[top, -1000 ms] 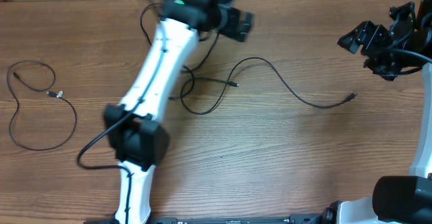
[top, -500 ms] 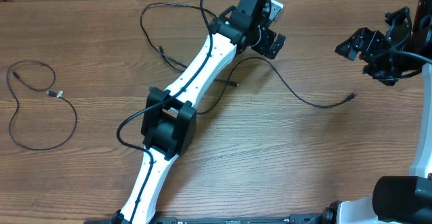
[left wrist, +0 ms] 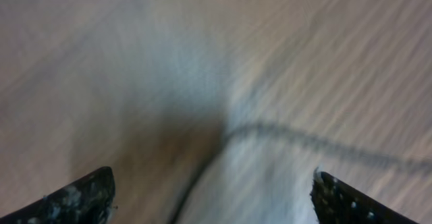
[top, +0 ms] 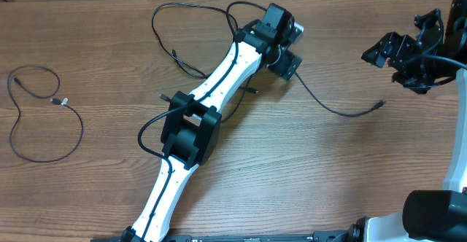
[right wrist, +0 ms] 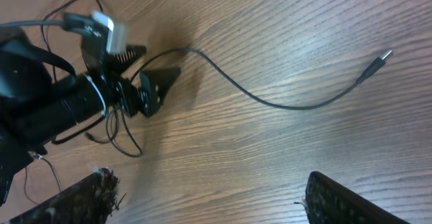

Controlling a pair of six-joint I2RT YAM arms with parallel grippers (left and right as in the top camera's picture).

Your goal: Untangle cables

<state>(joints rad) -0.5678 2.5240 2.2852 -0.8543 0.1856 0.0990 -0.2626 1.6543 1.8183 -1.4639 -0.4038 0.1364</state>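
Vs 0.5 s ago: left arm (top: pixel 219 82) has dropped a little and its tip has turned down toward the surface (top: pixel 328 176). Its elbow has also shifted slightly right. Vs 1 s ago it has swung well right, off the upper-middle tangle and over to the long cable (top: pixel 339 113). The high arc that cable made a second ago is now covered by the arm tip. The cable shows from there down and left beside the forearm, and down and right to its plug (top: pixel 380 105), which has not moved. Right arm (top: pixel 430 52) is almost unchanged, at the far right edge, well apart from every cable.

Left jaws: released, with the fingers (left wrist: pixel 88 197) spread to the frame corners and nothing between them. Left wrist view is blurred. A dark line, the long cable (left wrist: pixel 297 140), lies on the surface below the gap, and I can't tell if it is touched. Right wrist view shows the left jaws apart, right by the long cable (right wrist: pixel 297 107), with the silver-tipped plug (right wrist: pixel 380 57) far off.

Right jaws: released, fingers (right wrist: pixel 81 197) wide, holding nothing.

Other cables are unchanged. The tangle (top: pixel 186 6) loops at top centre and runs under the left arm. The left cable (top: pixel 80 125) lies alone as a loose loop near the left edge, with its silver tip (top: pixel 60 101) inside the loop.
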